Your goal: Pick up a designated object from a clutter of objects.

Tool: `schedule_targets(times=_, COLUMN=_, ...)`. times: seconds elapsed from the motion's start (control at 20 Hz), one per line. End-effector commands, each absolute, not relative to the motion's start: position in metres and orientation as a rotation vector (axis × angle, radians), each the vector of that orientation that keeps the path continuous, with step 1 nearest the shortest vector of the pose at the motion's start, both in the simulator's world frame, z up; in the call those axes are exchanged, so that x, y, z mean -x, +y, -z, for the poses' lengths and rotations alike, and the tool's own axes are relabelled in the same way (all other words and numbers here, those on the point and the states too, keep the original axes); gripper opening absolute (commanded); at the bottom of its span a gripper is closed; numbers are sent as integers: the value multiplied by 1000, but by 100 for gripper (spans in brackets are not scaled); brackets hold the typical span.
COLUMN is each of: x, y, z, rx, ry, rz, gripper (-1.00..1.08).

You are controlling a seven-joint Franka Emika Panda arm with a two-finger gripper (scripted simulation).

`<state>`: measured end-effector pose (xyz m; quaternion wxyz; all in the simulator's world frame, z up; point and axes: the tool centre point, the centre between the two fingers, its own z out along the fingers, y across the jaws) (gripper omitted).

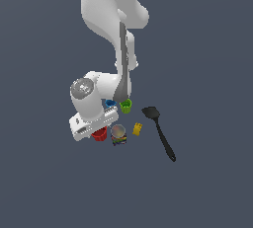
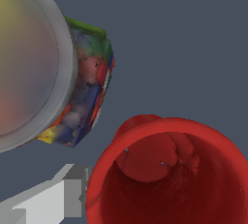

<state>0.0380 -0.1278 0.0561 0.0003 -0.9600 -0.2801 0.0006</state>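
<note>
We see the clutter bunched on the dark floor beneath the arm. The red cup sits partly under the white gripper, with the multicoloured can just beside it at its three o'clock in the exterior view. The yellow block lies a little further out the same way, and the long black spatula stretches from about one o'clock to five o'clock of the block, well apart from the cups. The blue cup and green cup stand near each other at roughly twelve to one o'clock of the red cup, partly hidden by the arm's link.

In the wrist view the red cup is upright with its mouth open to the camera, the can close beside it but apart. One grey fingertip shows just outside the cup's rim; we cannot tell whether the claw is open or closed.

The arm reaches down from above, wrist bent low over the red cup.
</note>
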Motion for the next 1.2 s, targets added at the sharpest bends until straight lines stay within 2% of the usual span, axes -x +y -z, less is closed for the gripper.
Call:
schedule_targets(times=0.0, x=-39, y=-128, z=-49, rx=3015, ry=-881, rz=0, gripper=100)
schedule_targets(times=0.15, x=-39, y=-128, z=-47, rx=3015, ry=-881, rz=0, gripper=100)
schedule_targets(times=0.2, x=-39, y=-128, z=-47, rx=3015, ry=-881, rz=0, gripper=-100)
schedule_targets(times=0.8, x=-39, y=-128, z=-49, rx=3016, ry=-881, rz=1, gripper=-100)
schedule_targets(times=1.15, x=-36, y=-109, z=-65, rx=3016, ry=-881, rz=1, gripper=-100)
